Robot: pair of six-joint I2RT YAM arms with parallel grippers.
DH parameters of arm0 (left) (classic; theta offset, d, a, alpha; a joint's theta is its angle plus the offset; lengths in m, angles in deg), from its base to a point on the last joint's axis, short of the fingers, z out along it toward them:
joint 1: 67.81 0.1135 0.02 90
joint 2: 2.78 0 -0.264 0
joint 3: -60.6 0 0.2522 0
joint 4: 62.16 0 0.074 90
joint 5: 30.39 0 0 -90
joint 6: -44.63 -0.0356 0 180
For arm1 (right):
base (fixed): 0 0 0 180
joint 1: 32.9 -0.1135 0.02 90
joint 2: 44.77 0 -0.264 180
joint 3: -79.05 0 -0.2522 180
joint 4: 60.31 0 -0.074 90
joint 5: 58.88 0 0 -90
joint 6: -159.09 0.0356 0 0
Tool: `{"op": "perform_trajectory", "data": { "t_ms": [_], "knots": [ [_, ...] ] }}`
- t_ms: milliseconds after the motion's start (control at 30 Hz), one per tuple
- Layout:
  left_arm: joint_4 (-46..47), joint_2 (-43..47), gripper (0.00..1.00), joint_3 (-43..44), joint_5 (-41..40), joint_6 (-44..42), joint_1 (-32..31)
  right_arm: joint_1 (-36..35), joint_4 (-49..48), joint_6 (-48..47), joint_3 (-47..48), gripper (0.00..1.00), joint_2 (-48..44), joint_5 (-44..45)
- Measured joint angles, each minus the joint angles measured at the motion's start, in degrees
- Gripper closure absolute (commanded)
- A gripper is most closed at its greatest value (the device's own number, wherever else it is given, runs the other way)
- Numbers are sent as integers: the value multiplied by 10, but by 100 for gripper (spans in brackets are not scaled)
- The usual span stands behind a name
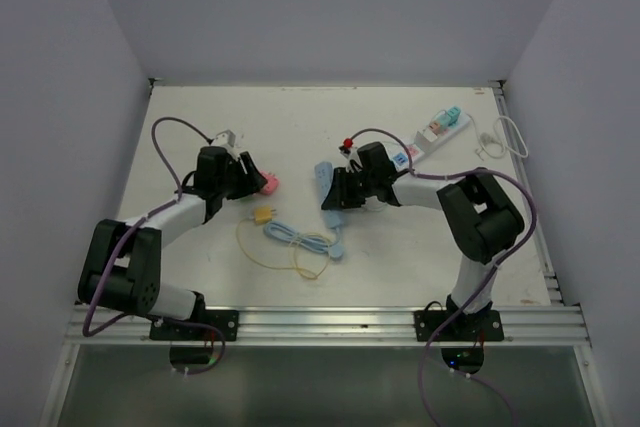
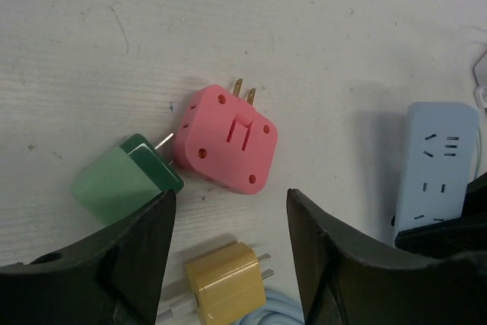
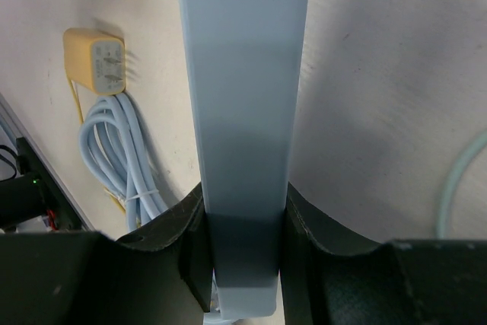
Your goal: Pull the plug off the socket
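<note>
A pink socket adapter [image 2: 228, 138] lies on the white table with its two brass prongs pointing away. A green plug [image 2: 125, 176] lies against its left side, with one bare metal prong showing beside the pink body. I cannot tell if another prong sits inside. My left gripper [image 2: 228, 195] is open and empty, just short of the adapter, its left finger [image 2: 137, 256] next to the green plug. In the top view the left gripper [image 1: 245, 179] is beside the pink adapter [image 1: 268, 185]. My right gripper [image 3: 243, 211] is shut on a light blue power strip [image 3: 243, 74].
A yellow charger [image 2: 224, 283] with a yellow cord lies below the adapter, beside a coiled light blue cable [image 1: 300, 239]. The blue strip [image 2: 437, 169] shows at the right of the left wrist view. A white power strip [image 1: 440, 130] and a white cable [image 1: 505, 137] lie at the back right.
</note>
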Motion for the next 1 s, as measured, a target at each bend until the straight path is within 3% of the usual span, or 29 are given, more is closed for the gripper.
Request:
{"op": "perform_trajectory", "data": {
  "t_ms": [167, 267, 600, 800, 933, 1000],
  "knots": [
    [-68, 83, 10, 20, -28, -5, 0, -23, -25, 29, 3, 100, 21, 0],
    [-110, 133, 0, 56, -54, -16, 0, -41, -48, 56, 16, 100, 42, 0],
    [-230, 242, 0, 205, -159, -88, 6, -109, -111, 157, 128, 98, 146, 28],
    [-247, 276, 0, 205, -225, -129, 7, -131, -124, 210, 208, 81, 205, 73],
    [-240, 298, 0, 161, -252, -142, 7, -140, -123, 232, 247, 53, 228, 95],
    [-242, 299, 0, 146, -259, -148, 7, -143, -121, 235, 253, 45, 229, 109]
  ]
}}
